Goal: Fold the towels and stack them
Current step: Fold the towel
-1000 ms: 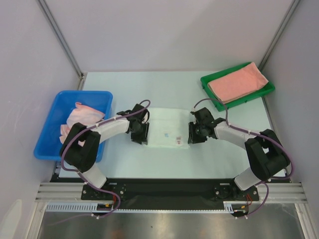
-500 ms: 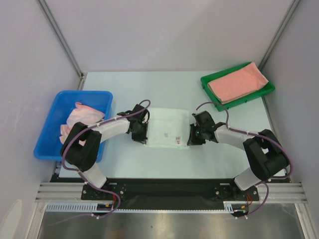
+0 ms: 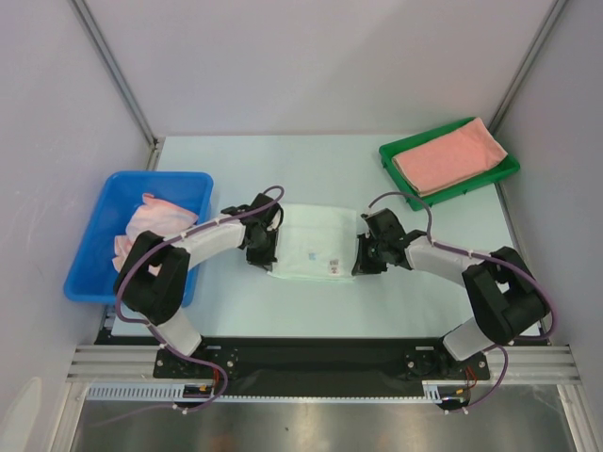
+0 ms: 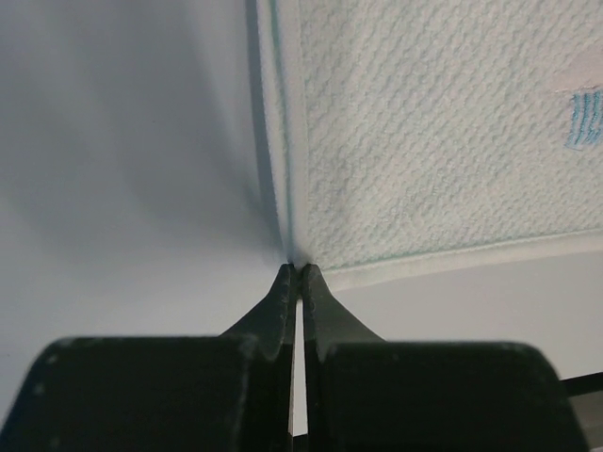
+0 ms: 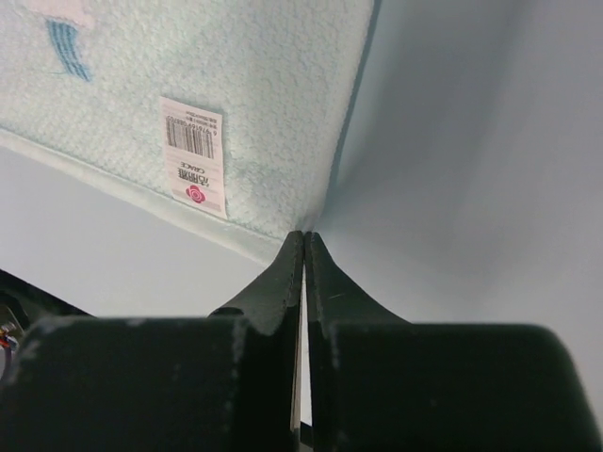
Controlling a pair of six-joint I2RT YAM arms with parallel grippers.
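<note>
Soft, light and limp, the mint towel point(image 3: 316, 247) lies flat on the table point(image 3: 283, 169), left jaws and right jaws each closed, apparently nipping a near corner hem, which looks the best place to lift it.

My left gripper point(image 4: 299, 270) was partly open a second ago. Now its tips meet on the near left corner of the towel point(image 3: 316, 240). My right gripper point(image 5: 303, 235) closes the same way on the near right corner. From above, I see the right one edge inward toward the cloth, and the left one shift slightly to the left and back, uncovering more of that corner.
</note>
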